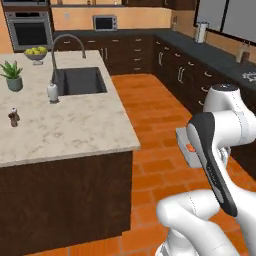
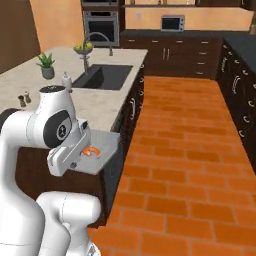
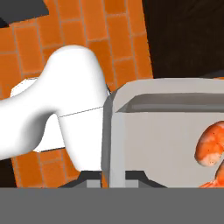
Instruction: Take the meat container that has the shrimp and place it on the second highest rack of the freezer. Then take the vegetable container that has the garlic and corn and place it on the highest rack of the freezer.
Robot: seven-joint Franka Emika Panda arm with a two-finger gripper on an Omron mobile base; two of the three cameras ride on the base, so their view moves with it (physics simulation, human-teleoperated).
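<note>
Gripper (image 3: 107, 177) fingers are pinched together on the near wall of the grey meat container (image 3: 166, 131), which juts off to the right of it with the shrimp (image 3: 209, 146) lying at its far right. Keep the container level during transport, I judge, so nothing slides out.

The arm is folded low over its base, its pincer (image 3: 109, 177) clamped tight, fingers close together.
</note>
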